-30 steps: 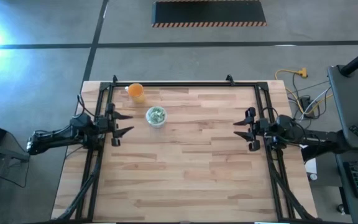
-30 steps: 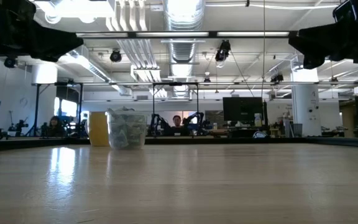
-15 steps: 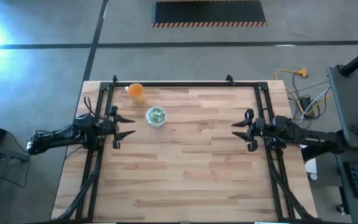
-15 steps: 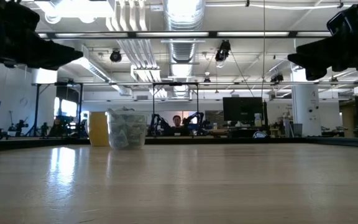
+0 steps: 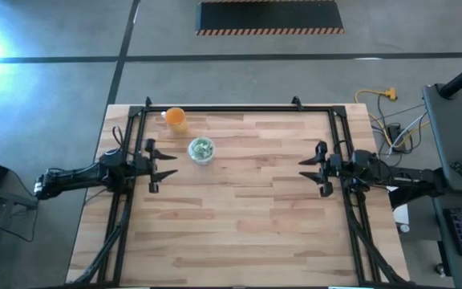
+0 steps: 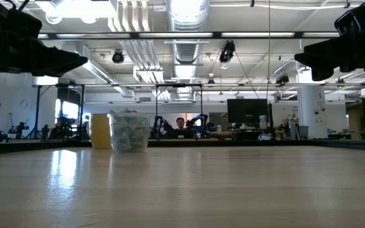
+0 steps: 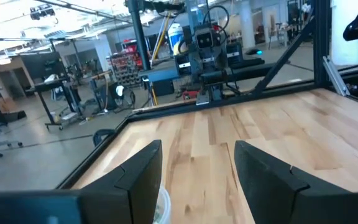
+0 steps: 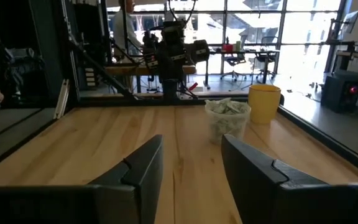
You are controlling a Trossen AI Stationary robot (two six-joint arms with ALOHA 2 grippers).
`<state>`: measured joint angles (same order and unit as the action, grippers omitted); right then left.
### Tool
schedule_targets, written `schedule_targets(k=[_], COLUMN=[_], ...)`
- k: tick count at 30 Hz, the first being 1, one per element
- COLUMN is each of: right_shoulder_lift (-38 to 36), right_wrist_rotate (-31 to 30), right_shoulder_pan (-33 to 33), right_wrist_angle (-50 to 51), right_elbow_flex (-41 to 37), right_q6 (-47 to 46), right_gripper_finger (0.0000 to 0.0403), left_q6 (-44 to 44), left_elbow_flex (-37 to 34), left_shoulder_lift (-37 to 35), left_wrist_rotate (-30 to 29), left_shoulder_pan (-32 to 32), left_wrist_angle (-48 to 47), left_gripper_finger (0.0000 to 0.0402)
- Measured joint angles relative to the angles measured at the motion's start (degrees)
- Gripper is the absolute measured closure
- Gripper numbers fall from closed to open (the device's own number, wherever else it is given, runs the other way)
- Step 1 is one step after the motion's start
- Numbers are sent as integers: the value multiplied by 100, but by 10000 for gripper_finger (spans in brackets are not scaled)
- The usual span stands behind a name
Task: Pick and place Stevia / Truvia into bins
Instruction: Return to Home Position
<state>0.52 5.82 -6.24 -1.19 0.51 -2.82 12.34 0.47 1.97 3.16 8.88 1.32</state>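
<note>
The clear plastic cup [image 5: 201, 150] stands on the table's far left part, filled with pale green-and-white sachets [image 8: 227, 107]. It also shows in the low view [image 6: 129, 132]. No sachet lies loose on the wood. My left gripper [image 5: 167, 166] hovers open just left and near of the cup, above the table. In its wrist view [image 7: 197, 180] a whitish cup rim [image 7: 162, 205] peeks beside one finger. My right gripper [image 5: 305, 167] hovers open over the table's right part. Its wrist view [image 8: 191, 174] looks across at the cup.
An orange cup [image 5: 176, 119] stands behind the clear cup, near the far left corner [image 8: 264, 102]. A black metal frame [image 5: 215, 108] runs along the far edge and both sides of the table. Bare wood [image 5: 239, 217] spans the middle and near part.
My left gripper has drifted a little toward the near edge and sunk slightly, staying open. My right gripper has also dipped slightly. The cups have not moved.
</note>
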Motion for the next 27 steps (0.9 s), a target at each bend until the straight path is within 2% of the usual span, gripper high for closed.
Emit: schedule_targets(k=[27], right_shoulder_lift=[82], right_wrist_rotate=[9], right_shoulder_pan=[0], right_wrist_angle=[-4], right_elbow_flex=[0], right_q6=[-9], right_gripper_finger=[253], left_q6=[6], left_elbow_flex=[-4], left_shoulder_lift=[597], left_wrist_rotate=[21], left_shoulder_pan=[0], left_wrist_angle=[22], left_gripper_finger=[217])
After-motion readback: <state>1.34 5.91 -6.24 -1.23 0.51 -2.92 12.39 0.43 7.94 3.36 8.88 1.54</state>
